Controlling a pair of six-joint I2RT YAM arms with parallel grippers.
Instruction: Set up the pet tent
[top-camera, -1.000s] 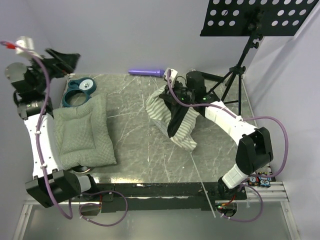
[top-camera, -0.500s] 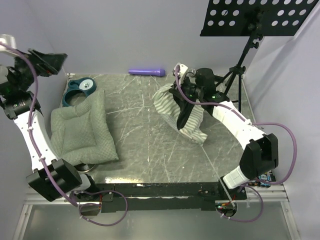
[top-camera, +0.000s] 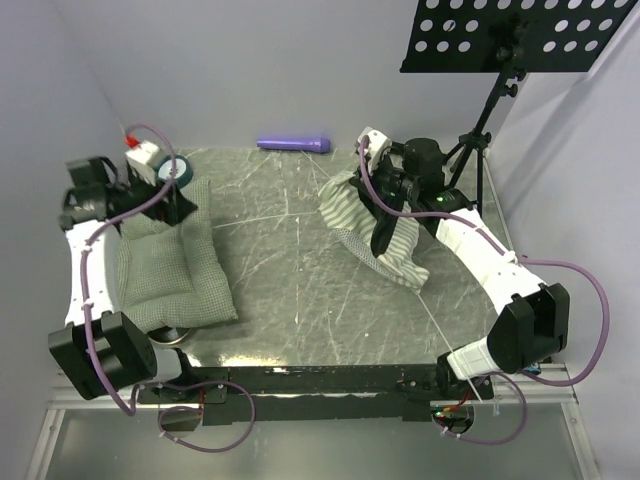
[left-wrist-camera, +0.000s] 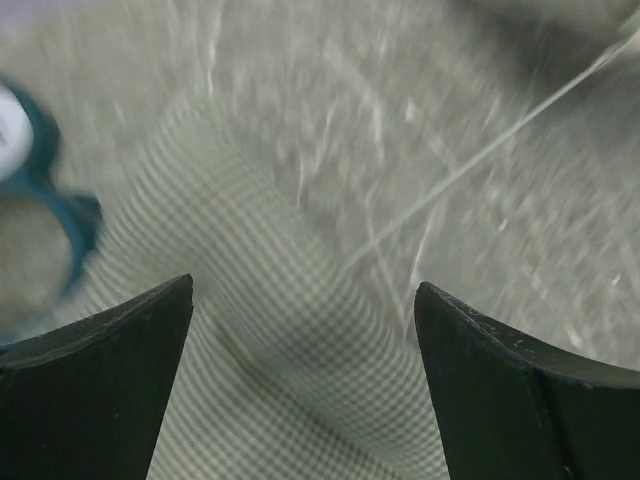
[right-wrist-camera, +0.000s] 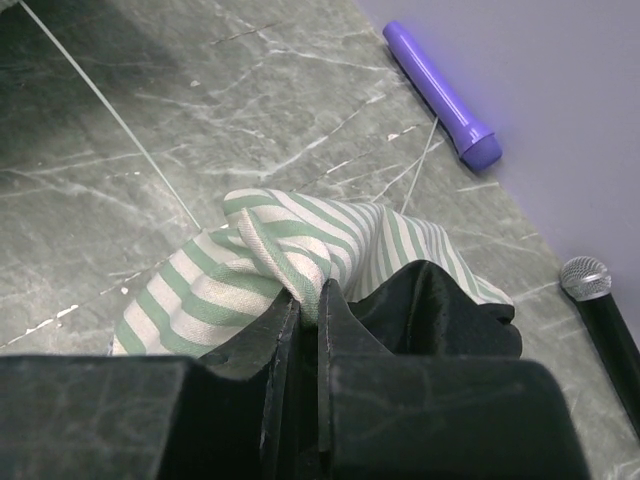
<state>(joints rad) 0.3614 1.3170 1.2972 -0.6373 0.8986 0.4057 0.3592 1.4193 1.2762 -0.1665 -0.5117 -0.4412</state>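
Observation:
The pet tent (top-camera: 352, 208) is a crumpled bundle of green-and-white striped fabric with black lining, at the back right of the table. My right gripper (top-camera: 384, 212) is shut on a fold of its striped cloth (right-wrist-camera: 262, 252), with the black lining (right-wrist-camera: 432, 300) bunched beside the fingers. A thin white pole (right-wrist-camera: 112, 112) lies on the table past the fabric. My left gripper (top-camera: 166, 204) hangs open over the far end of the green-checked cushion (top-camera: 172, 272). Nothing sits between its fingers (left-wrist-camera: 100, 390), and the cushion (left-wrist-camera: 290, 390) shows below them.
A purple cylinder (top-camera: 293, 145) lies at the back edge. A microphone (right-wrist-camera: 600, 310) lies near the tent. A black music stand (top-camera: 520, 35) on a tripod stands back right. A teal holder (left-wrist-camera: 62, 225) sits behind the cushion. The walls are close on both sides.
My left arm swung down from a raised pose at the far left to just above the cushion's far end. My right gripper carried the tent a little to the right and back.

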